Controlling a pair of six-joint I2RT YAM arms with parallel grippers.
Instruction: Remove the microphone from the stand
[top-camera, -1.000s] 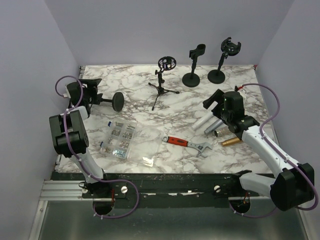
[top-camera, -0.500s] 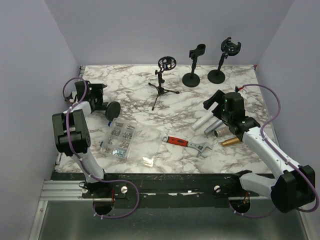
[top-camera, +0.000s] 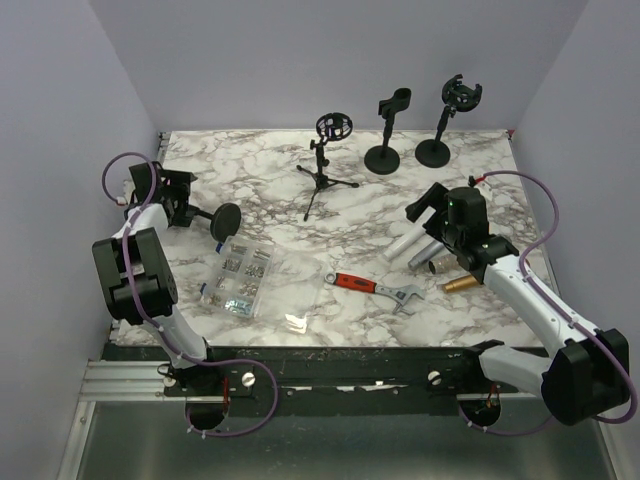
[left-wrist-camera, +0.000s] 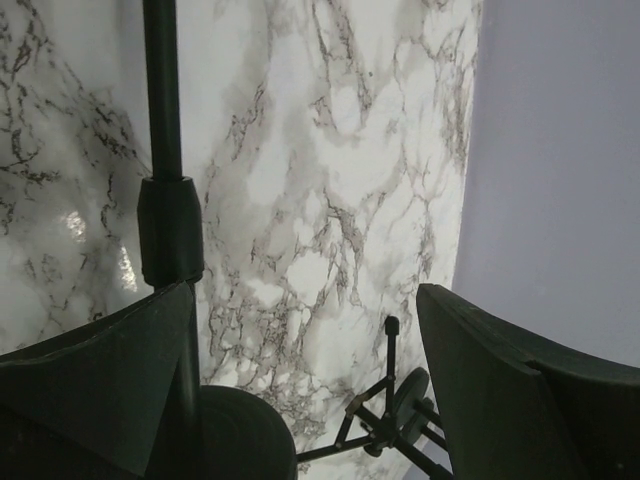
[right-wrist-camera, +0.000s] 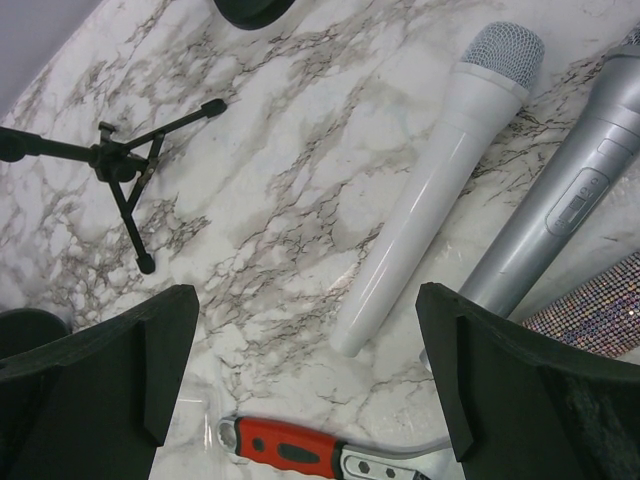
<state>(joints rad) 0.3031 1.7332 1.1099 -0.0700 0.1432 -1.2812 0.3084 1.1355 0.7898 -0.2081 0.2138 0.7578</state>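
The left gripper (left-wrist-camera: 305, 295) is hanging with jaws spread wide, a tipped black round-based microphone stand (left-wrist-camera: 163, 140) passing just beside one finger. The right gripper (right-wrist-camera: 308, 295), jaws likewise parted, is hovering over a white plastic microphone (right-wrist-camera: 440, 190) lying beneath it beside a silver metal microphone (right-wrist-camera: 570, 190).

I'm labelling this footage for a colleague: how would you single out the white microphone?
Look at the right half of the marble table, just beyond the red-handled wrench. The white microphone is leftmost in the row lying there: glossy white body, silver mesh head, beside a grey microphone.
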